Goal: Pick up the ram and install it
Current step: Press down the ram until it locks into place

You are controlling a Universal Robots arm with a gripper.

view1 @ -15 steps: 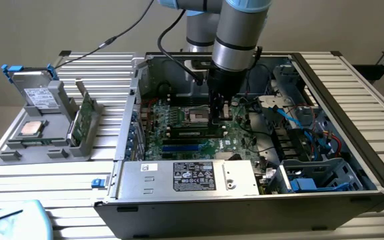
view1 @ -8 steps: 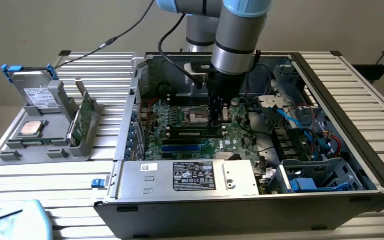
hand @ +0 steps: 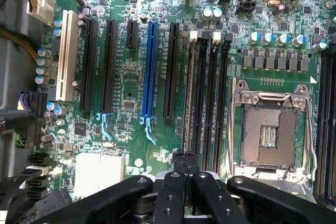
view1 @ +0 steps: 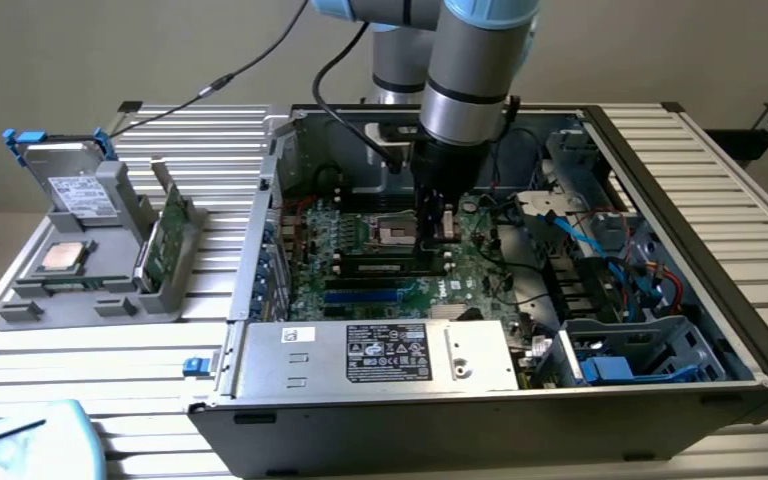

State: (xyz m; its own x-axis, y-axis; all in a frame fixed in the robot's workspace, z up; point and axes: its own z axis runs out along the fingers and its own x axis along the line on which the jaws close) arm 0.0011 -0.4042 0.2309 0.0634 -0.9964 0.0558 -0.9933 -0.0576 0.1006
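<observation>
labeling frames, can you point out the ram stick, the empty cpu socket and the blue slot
ram stick (view1: 160, 232): exterior view, upper green face, standing in the grey holder.
empty cpu socket (hand: 269, 136): wrist view, centre of the contact field.
blue slot (hand: 150, 69): wrist view, middle of its length.

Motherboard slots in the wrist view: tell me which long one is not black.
The blue slot, standing in the middle of the row of long expansion slots. Its neighbours on both sides are black; a white slot sits at the far end of the row.

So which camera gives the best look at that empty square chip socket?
The wrist view: the socket sits close and face-on, its metal frame and bare contacts plain. In the exterior view the socket is distant, beside the arm's gripper.
</observation>
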